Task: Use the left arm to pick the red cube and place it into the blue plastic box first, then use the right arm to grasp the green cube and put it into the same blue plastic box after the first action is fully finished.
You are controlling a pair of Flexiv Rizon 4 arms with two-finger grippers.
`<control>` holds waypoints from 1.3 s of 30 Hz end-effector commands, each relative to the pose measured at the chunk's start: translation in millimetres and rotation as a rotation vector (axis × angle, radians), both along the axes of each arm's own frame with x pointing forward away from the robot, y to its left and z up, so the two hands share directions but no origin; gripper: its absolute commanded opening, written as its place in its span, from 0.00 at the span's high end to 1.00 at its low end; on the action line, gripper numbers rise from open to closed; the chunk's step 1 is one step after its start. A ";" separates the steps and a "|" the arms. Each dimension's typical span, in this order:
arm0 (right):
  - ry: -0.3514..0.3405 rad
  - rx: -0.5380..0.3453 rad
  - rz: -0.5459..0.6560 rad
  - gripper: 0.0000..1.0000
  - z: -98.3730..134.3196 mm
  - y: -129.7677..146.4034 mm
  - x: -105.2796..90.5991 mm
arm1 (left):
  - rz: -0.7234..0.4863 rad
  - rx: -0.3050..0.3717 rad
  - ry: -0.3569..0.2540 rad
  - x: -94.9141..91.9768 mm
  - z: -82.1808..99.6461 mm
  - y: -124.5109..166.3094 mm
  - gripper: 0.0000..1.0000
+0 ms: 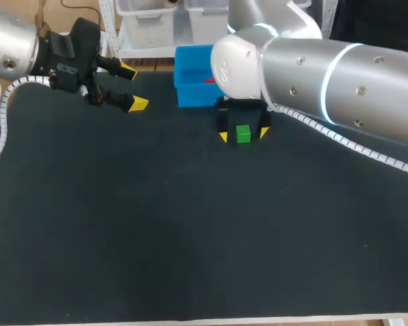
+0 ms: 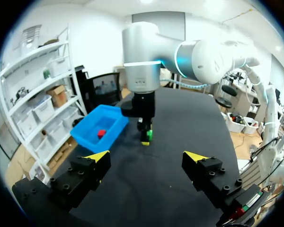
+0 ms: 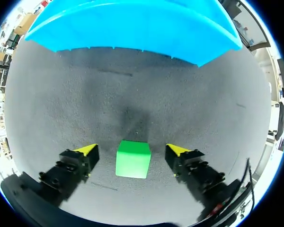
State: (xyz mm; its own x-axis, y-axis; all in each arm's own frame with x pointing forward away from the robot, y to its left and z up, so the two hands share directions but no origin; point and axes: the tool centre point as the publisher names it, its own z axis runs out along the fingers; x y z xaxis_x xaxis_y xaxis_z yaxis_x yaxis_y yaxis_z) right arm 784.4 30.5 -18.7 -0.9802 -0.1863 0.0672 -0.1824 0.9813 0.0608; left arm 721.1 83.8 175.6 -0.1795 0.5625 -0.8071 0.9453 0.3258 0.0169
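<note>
The blue plastic box (image 1: 190, 85) sits by the far edge of the table (image 1: 122, 238), the red cube (image 2: 101, 134) inside it. The left gripper (image 2: 146, 156) hangs to the box's left, wide open and holding nothing. Just before the box the right gripper (image 3: 132, 149) is down at the tabletop with its fingers apart. The green cube (image 3: 132, 159) lies between them, with a gap either side.

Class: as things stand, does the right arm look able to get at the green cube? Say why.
Probably yes. The right gripper is open with the green cube between its fingers, a gap on each side and nothing else between. The blue box stands ahead, apart from the cube.
</note>
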 end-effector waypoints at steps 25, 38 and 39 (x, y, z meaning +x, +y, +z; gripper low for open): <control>-0.119 -0.016 0.004 1.00 72.8 -19.8 -4.7 | -0.003 -0.003 -0.003 0.3 -0.7 1.1 0.00; -0.261 0.031 0.050 1.00 144.1 -26.9 5.1 | -0.003 -0.003 -0.003 0.3 -0.7 1.1 0.00; -0.266 0.033 0.053 1.00 147.9 -27.4 5.6 | -0.003 -0.003 -0.003 0.3 -0.7 1.1 0.00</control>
State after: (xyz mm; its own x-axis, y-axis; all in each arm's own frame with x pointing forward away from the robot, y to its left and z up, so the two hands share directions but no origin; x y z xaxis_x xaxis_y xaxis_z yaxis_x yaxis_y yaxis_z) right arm 802.8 9.1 118.8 -0.9674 -0.2438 -0.0689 -0.2464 0.9686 0.0323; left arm 721.1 83.8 175.6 -0.1795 0.5625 -0.8071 0.9453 0.3258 0.0169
